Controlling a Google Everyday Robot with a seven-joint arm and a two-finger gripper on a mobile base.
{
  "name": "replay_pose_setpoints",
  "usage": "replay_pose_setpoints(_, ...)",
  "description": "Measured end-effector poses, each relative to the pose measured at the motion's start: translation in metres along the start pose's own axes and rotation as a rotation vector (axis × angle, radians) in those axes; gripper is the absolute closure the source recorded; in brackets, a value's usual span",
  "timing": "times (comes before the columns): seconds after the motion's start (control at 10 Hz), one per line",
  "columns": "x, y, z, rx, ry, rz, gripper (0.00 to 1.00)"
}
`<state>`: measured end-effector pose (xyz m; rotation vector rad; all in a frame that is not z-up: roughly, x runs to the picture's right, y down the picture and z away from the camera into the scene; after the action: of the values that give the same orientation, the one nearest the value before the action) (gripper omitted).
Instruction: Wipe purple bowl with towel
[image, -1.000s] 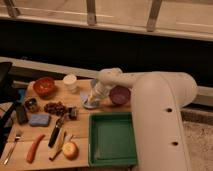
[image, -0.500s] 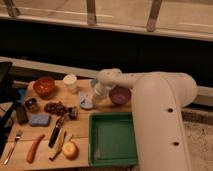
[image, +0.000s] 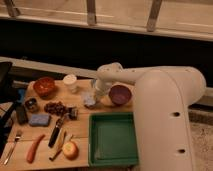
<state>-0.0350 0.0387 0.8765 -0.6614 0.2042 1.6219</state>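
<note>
Pinching the blue-grey towel (image: 90, 102) with the pincer (image: 94, 95).
Just right of the pincer, purple bowl (image: 120, 94); nearer the camera, green tray (image: 113, 141); well off left, red-orange bowl (image: 44, 86).

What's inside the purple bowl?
Nothing shows inside the purple bowl, only its dark bottom. The arm covers its back rim. The gripper is shut on the towel beside it.

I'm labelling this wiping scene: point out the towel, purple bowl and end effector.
towel (image: 89, 103): camera view, wrinkled front fold.
purple bowl (image: 120, 94): camera view, its inner hollow.
end effector (image: 93, 96): camera view, between fingertips, shut on the towel beside the bowl.
</note>
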Motion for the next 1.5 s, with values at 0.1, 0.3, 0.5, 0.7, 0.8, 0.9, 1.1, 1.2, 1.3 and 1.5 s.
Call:
replay_pose_setpoints(0.1,-0.007,0.001,-0.022,0.029,-0.032,-0.006,1.0)
replay_pose_setpoints(0.3,-0.022,0.0,-0.057,0.094,-0.097,-0.013,1.0)
replay_pose_setpoints(0.5,-0.043,-0.023,-0.099,0.161,-0.175,0.026,1.0)
replay_pose_setpoints(0.7,-0.057,-0.052,-0.134,0.216,-0.236,0.08,1.0)
replay_pose_setpoints(0.8,-0.061,-0.077,-0.152,0.245,-0.264,0.132,1.0)
replay_pose_setpoints(0.9,-0.063,-0.096,-0.163,0.264,-0.278,0.173,1.0)
replay_pose_setpoints(1.1,-0.058,-0.123,-0.171,0.258,-0.293,0.26,1.0)
replay_pose_setpoints(1.2,-0.05,-0.141,-0.168,0.246,-0.297,0.321,1.0)
replay_pose_setpoints(1.3,-0.046,-0.148,-0.161,0.236,-0.297,0.349,1.0)
replay_pose_setpoints(1.5,-0.025,-0.16,-0.139,0.196,-0.281,0.426,1.0)
